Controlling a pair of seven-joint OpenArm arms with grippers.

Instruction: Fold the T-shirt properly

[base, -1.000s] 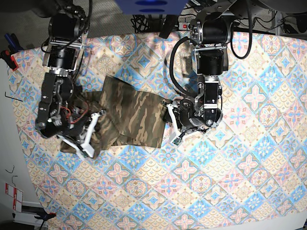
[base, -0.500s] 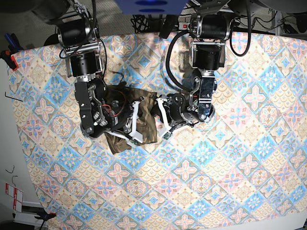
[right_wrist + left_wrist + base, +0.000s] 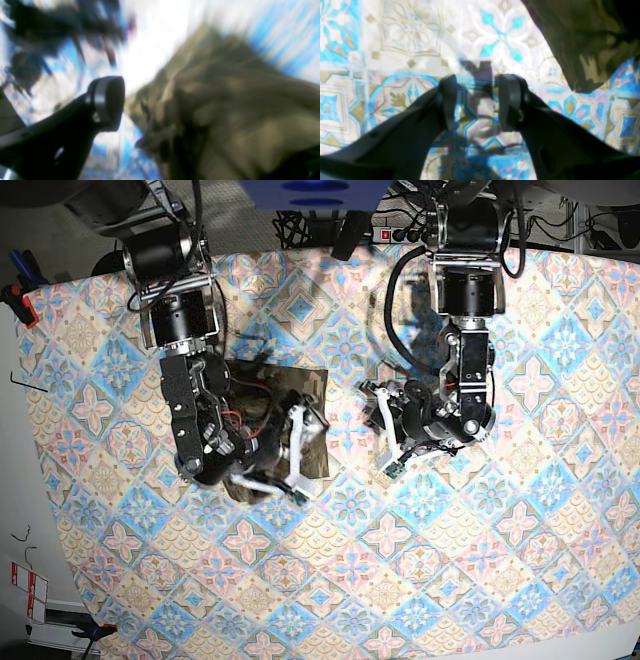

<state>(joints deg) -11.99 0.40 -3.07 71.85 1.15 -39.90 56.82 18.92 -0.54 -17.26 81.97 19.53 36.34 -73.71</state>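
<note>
The camouflage T-shirt lies folded into a small bundle on the tablecloth, left of centre in the base view, partly hidden under my right arm. My right gripper sits over the bundle's right edge with its dark fingers spread apart. The blurred right wrist view shows one dark finger just clear of the T-shirt; the other finger is hidden behind the shirt. My left gripper hovers to the right of the shirt, apart from it. Its jaws stand open over bare tablecloth, with a T-shirt corner at upper right.
The pastel diamond-patterned tablecloth covers the whole table. Cables and a power strip lie beyond the far edge. A red clamp sits at the left corner.
My right arm swept the shirt's left part over to the right, folding it into a compact bundle, then its jaws opened and let go. The left gripper drew back to the right.
</note>
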